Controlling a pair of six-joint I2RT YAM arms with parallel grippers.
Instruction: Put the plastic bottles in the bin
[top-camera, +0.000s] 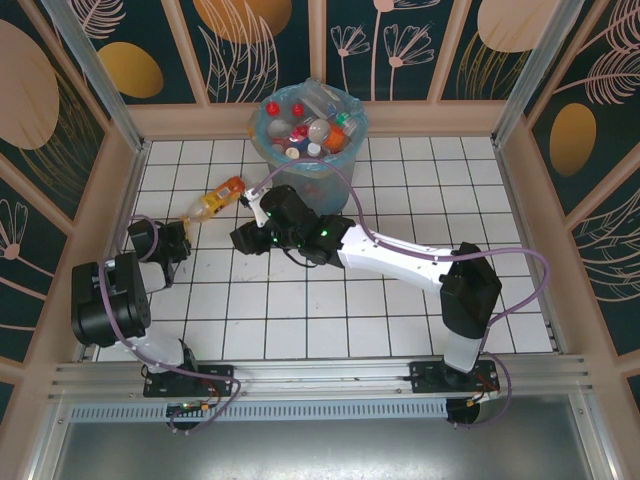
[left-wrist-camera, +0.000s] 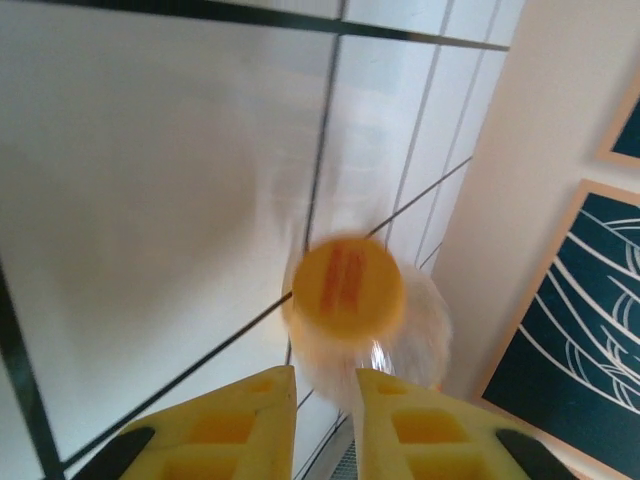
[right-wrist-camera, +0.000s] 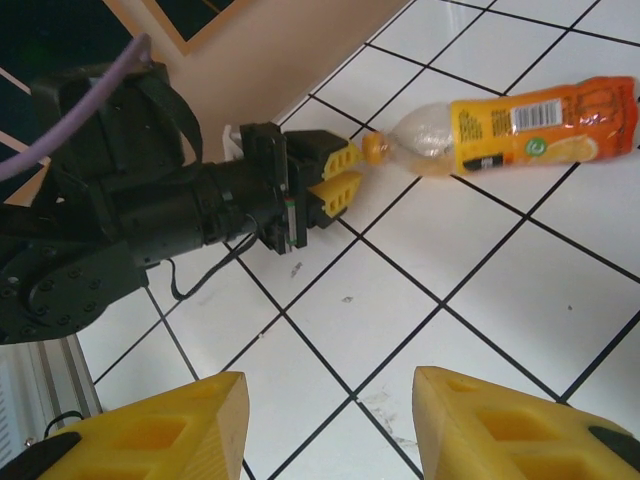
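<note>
Bottles (top-camera: 318, 128) already crowd the bin (top-camera: 258, 128), which stands at the middle of the desk's (top-camera: 400, 300) far edge; red, white and blue caps heap up to its bag-lined rim. By the look of it the task is nearly done. One orange bottle (top-camera: 218, 200) is left, lying on its side on the white tiles toward the far-left corner, near the bin but apart from it, cap pointing at the left edge.

Left hand (right-wrist-camera: 345, 172) is low at that cap. Its yellow fingers are only narrowly apart, with the orange cap (left-wrist-camera: 348, 285) just past their tips and nothing between them. As I judge it, the bottle is not yet gripped. Right hand (right-wrist-camera: 328, 375) hangs over bare tiles near the desk's middle, fingers partly open and holding nothing.

What remains is to grip, lift and drop this last bottle. The left side wall (right-wrist-camera: 290, 60) is just beside the left hand and leaves it little room. The right arm's wrist (top-camera: 290, 225) sits just in front of the bin, close to the likely path, and the heap leaves little space on top.
</note>
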